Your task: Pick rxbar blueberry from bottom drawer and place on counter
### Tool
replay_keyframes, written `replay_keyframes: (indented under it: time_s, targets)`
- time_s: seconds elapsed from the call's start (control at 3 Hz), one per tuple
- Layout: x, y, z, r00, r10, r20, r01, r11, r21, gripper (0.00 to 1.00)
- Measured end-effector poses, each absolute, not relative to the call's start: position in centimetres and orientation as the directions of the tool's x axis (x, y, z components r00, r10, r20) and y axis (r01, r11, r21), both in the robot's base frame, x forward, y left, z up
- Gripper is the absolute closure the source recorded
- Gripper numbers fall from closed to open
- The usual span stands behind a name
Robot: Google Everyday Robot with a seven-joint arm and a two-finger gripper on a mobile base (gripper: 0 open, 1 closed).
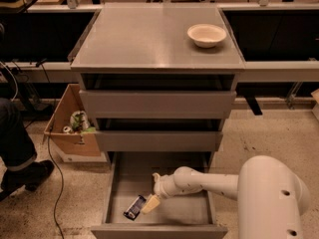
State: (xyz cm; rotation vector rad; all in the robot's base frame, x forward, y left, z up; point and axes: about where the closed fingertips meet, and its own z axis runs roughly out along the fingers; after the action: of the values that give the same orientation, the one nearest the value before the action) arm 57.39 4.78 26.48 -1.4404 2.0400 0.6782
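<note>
Reaching into the open bottom drawer [132, 176], my gripper [150, 203] sits low near the drawer's front. The rxbar blueberry [134, 207] lies flat on the drawer floor at the gripper's 9 o'clock, touching it or just beside it. The gripper is spread, not pinching. By my judgement the bar is not yet lifted, so grasping it, raising it and placing it on the counter [149, 39] remain. A white bowl [206, 35] sits at the counter's 2 o'clock.
</note>
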Motion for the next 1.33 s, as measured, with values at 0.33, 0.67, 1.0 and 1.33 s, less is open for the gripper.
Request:
replay_keyframes:
  time_s: [0.33,0.67,1.0,1.33]
  targets:
    - [58.2,5.7,23.7,-0.298,-0.652,-0.698,-0.936,0.343,0.079,0.0]
    - [59.3,7.0,19.2,-0.342,-0.616,-0.71,-0.908,0.412,0.08,0.0]
    - [59.7,7.9,16.5,-0.375,-0.59,-0.715,-0.889,0.447,0.098,0.0]
    - [60.1,9.5,13.9,-0.391,-0.568,-0.724,-0.883,0.454,0.12,0.0]
